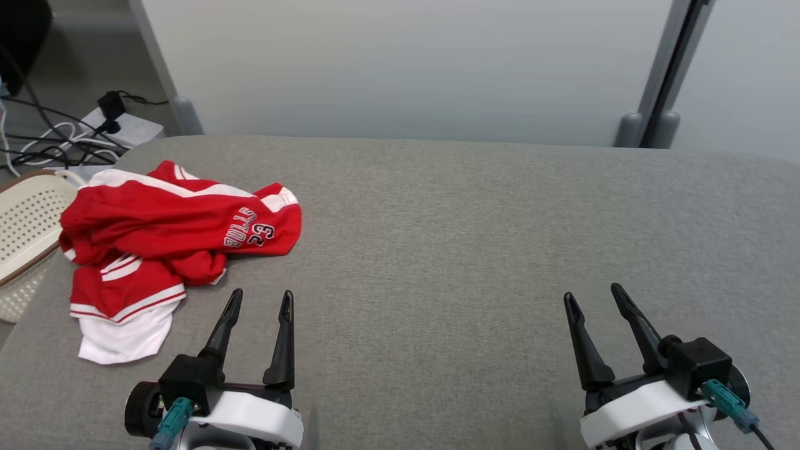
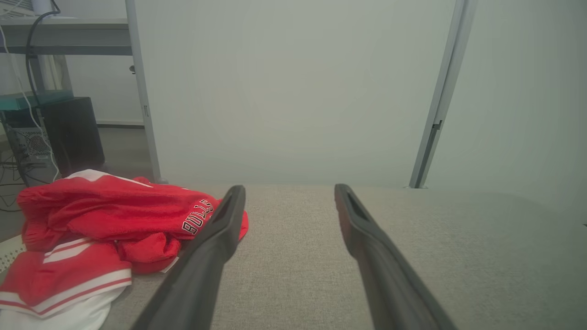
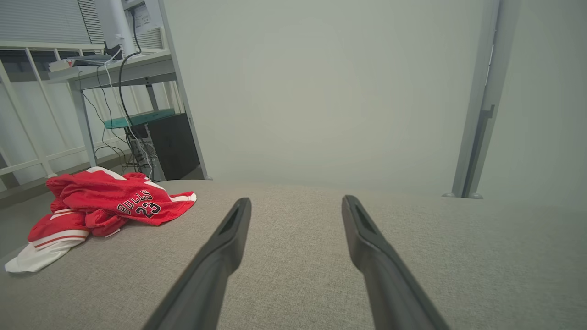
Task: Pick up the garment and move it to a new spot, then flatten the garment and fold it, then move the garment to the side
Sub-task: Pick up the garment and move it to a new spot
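A grey fabric-covered surface (image 1: 475,250) stretched wide under soft, even light. Behind it stood a pale partition wall (image 1: 400,62) with a grey post (image 1: 662,69). Off left, cables (image 1: 50,144) tangled on the floor, and a desk (image 3: 119,68) stood over a black computer tower (image 3: 174,146).

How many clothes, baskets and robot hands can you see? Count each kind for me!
Red and white Bulls garment: 1
Cream perforated basket: 1
Robot hands: 2 (left hand, right hand, both open)
Total: 4
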`<state>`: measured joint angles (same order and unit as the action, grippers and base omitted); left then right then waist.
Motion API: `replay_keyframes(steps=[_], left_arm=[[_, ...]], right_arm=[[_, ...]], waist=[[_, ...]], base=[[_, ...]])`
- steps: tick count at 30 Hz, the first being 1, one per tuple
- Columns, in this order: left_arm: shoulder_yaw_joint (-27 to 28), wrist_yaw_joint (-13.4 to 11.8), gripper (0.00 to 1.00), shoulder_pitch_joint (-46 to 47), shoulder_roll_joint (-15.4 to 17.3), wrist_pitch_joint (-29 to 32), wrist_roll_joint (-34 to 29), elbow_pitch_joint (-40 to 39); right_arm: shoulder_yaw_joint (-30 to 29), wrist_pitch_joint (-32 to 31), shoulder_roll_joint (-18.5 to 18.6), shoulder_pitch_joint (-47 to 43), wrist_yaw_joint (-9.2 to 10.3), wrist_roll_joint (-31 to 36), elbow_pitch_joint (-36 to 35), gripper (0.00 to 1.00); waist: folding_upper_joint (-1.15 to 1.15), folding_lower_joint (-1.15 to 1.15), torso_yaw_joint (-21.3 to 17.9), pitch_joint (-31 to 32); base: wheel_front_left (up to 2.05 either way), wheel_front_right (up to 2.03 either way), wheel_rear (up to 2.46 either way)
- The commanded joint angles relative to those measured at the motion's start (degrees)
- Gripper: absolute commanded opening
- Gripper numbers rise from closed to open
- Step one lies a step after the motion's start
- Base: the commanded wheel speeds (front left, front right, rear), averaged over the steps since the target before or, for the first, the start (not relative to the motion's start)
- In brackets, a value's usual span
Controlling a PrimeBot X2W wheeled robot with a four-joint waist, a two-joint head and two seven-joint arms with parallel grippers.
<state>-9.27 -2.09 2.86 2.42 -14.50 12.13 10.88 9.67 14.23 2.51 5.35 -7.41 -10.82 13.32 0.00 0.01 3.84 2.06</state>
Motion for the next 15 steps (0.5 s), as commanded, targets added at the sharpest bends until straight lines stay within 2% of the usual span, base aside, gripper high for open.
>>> replay_keyframes(steps=[1, 15], left_arm=[[1.9, -0.6, 1.00, 2.8, 0.5, -0.5, 0.3, -1.8], [2.6, -0.9, 1.00, 2.2, 0.5, -0.5, 1.0, -2.3]], right_arm=[[1.4, 0.8, 0.4, 1.5, -0.08, -0.2, -1.6, 1.00], [1.3, 0.8, 0.4, 0.7, -0.08, -1.2, -1.8, 1.00]], waist=[[0.00, 0.00, 3.0, 0.2], [0.00, 0.00, 13.9, 0.5]], base=[[0.00, 0.00, 0.00], [0.00, 0.00, 0.00]])
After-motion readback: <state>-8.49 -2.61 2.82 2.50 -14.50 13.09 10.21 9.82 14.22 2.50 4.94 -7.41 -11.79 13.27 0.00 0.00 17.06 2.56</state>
